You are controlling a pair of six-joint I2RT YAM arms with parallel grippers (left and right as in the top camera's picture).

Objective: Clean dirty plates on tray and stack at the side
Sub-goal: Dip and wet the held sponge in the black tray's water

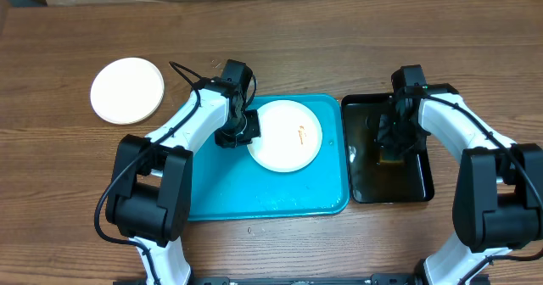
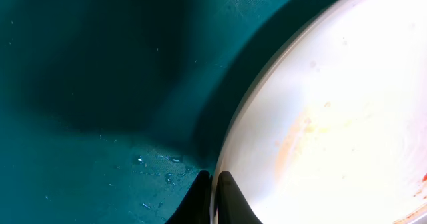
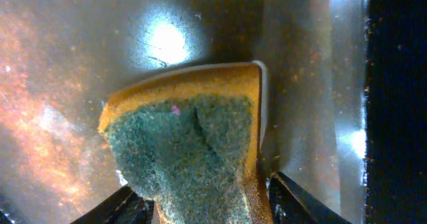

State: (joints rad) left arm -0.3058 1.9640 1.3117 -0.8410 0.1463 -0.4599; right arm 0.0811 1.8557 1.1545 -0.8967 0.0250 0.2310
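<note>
A white plate with a small orange-red smear lies on the turquoise tray. My left gripper is shut on its left rim. The left wrist view shows both fingers pinching the rim of the plate, which has a faint yellowish smear, above the wet tray. A second white plate lies on the table at the far left. A plate with a yellow-green rim is not in view. My right gripper is closing on a yellow sponge with a green scouring face, its fingers on either side.
The smaller black tray stands right of the turquoise tray, its floor wet and glossy; the sponge lies on it. Bare wooden table lies behind and in front of both trays.
</note>
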